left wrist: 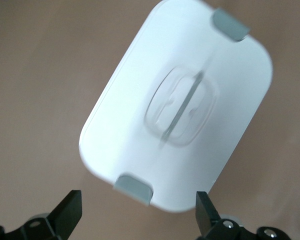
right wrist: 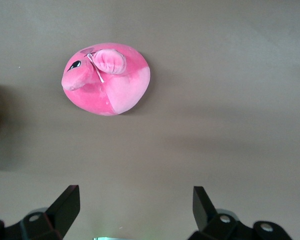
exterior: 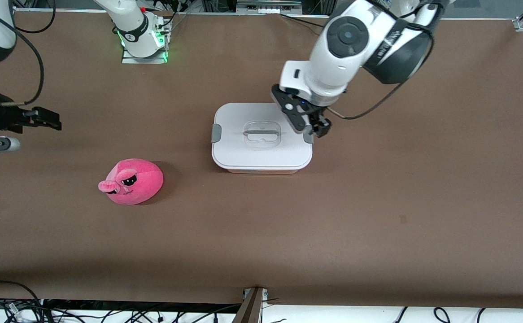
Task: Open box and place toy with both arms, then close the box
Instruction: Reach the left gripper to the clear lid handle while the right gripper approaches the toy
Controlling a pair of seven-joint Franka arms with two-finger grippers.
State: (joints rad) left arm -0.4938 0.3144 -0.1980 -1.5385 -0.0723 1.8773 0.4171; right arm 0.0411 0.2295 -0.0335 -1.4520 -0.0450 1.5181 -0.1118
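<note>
Left wrist view shows the left tool [left wrist: 135,217] released, its two black fingers [left wrist: 70,210] spread wide with nothing between them, high above the grey side clip [left wrist: 134,187] at one short end of the flat white lid [left wrist: 140,110]. In the front view this left tool [exterior: 307,121] hangs over the clip [exterior: 308,135] on the lid's edge toward the left arm's end of the desk.

That lid closes the rounded-rectangle plastic box [exterior: 261,137], which sits near the middle of the brown desk [exterior: 378,202], with a clear central handle [exterior: 262,133] and a second grey clip [exterior: 216,133] at the other short end.

Right wrist view shows the right tool [right wrist: 135,212] also released, fingers apart and holding nothing, above bare desk. In the front view the right tool [exterior: 48,119] waits at the right arm's end of the desk.

The round hot-pink plush toy [exterior: 131,181] with snout and black sunglasses-like eyes lies on the desk, nearer to the front camera than the box and well apart from it, toward the right arm's end.
</note>
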